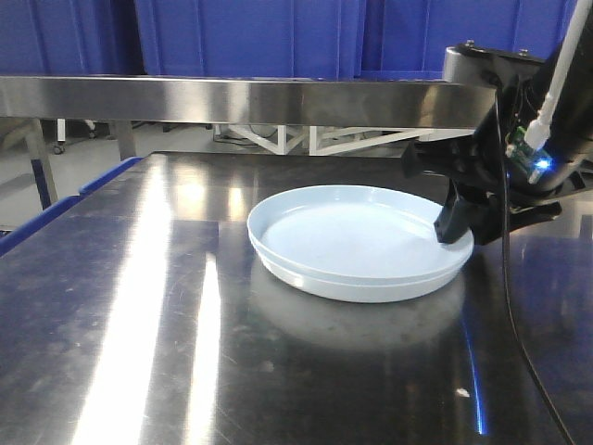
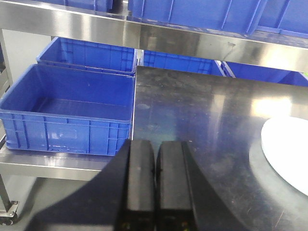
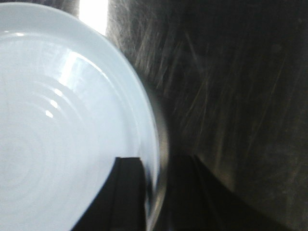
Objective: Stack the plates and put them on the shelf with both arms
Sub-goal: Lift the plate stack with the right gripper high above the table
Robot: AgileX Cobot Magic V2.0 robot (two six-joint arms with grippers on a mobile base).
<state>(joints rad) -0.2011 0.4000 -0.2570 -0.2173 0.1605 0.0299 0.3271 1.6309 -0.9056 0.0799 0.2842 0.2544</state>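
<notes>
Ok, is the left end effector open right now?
No, the left end effector is closed tight in the left wrist view, with nothing held in it.

Plates [image 1: 357, 243]: pale bluish-white, plain, with faint concentric rings inside.
Counter [image 1: 139, 324]: grey brushed steel, fine scratches, white glare streaks.
Crates [image 2: 67, 106]: solid blue.
Fingers [image 2: 142, 178]: matte black.
Circuit board [image 1: 524, 159]: green, with a blue light.
Cable [image 1: 561, 74]: white.
</notes>
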